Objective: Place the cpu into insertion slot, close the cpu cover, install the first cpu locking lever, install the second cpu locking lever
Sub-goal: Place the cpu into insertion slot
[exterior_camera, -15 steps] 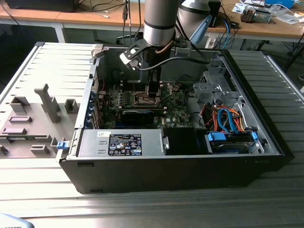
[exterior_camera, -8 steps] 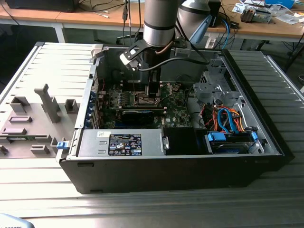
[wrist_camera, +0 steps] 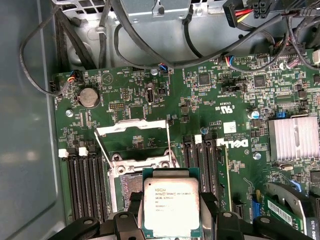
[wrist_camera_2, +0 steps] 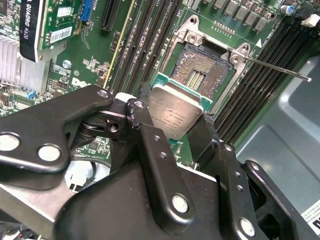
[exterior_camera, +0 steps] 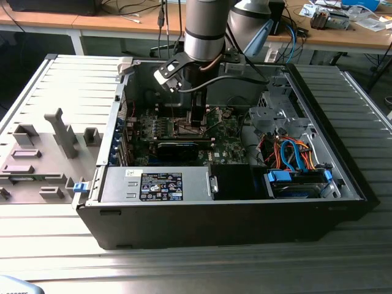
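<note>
My gripper (wrist_camera_2: 175, 114) is shut on the cpu (wrist_camera_2: 172, 107), a silvery-grey square chip with a green-tan edge, held by two opposite sides between black fingers (wrist_camera_2: 150, 137). In both wrist views the chip hangs just above and beside the insertion slot (wrist_camera_2: 197, 70), whose dark pin field lies bare. In the first wrist view the cpu (wrist_camera: 171, 207) covers part of the slot (wrist_camera: 125, 182). The cpu cover (wrist_camera: 131, 128), a thin silvery frame, stands raised behind the slot. A thin wire lever (wrist_camera_2: 275, 65) sticks out, lifted, from the socket rim. In the exterior view the gripper (exterior_camera: 196, 119) reaches down into the open computer case.
Black memory slots (wrist_camera: 82, 180) flank the socket on both sides. A long black card (exterior_camera: 177, 149), a finned heatsink (wrist_camera: 295, 137) and cable bundles (wrist_camera: 150, 45) lie close by. The case walls (exterior_camera: 220, 229) enclose the board. A grey fixture tray (exterior_camera: 43, 153) sits at the exterior view's left.
</note>
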Controlling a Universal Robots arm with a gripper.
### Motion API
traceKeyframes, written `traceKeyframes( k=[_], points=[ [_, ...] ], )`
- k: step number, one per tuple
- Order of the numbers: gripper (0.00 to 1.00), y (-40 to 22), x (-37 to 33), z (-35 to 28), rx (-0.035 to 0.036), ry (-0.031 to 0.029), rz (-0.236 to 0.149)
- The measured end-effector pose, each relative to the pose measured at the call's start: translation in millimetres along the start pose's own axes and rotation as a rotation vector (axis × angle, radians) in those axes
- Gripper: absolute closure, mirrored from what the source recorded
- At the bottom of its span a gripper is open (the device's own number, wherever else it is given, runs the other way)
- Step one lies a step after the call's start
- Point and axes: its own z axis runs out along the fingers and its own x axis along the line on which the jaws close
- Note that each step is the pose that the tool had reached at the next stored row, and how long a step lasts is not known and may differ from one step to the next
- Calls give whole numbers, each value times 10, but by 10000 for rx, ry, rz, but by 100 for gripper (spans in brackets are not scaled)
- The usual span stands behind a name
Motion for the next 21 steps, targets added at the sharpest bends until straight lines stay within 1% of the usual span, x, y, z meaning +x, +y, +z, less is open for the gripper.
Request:
traceKeyframes(
  k=[14, 18, 21],
  points=[
    [46, -8, 0, 22, 0, 1, 1],
    [46, -12, 22, 36, 0, 8, -15],
    [46, -19, 60, 55, 1, 8, -210]
  ],
)
